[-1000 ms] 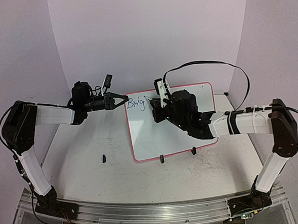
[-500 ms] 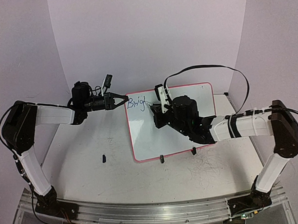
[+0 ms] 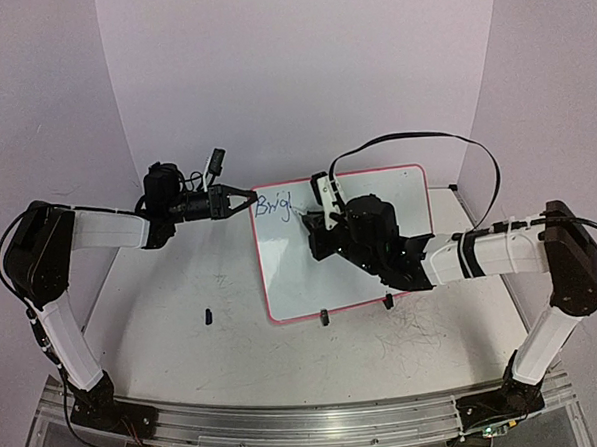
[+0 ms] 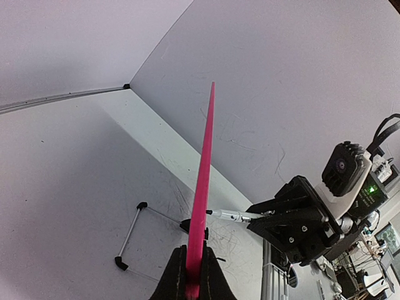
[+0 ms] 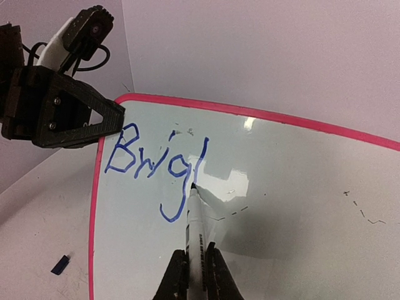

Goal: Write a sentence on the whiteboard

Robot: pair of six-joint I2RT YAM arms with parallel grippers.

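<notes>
Lying on the table (image 3: 185, 360), a blue object (image 3: 209, 314) sits near the whiteboard (image 3: 286, 274).

A plain back wall (image 3: 301, 73) with a pale lilac cast rises behind the white counter (image 3: 235, 357), flanked by a left panel (image 3: 32, 97) and a right panel (image 3: 561, 70) of the same colour. The counter is scuffed, with faint grey scribbles (image 3: 419, 329) toward its right front, and a metal rail (image 3: 289, 416) runs along its near edge.
</notes>
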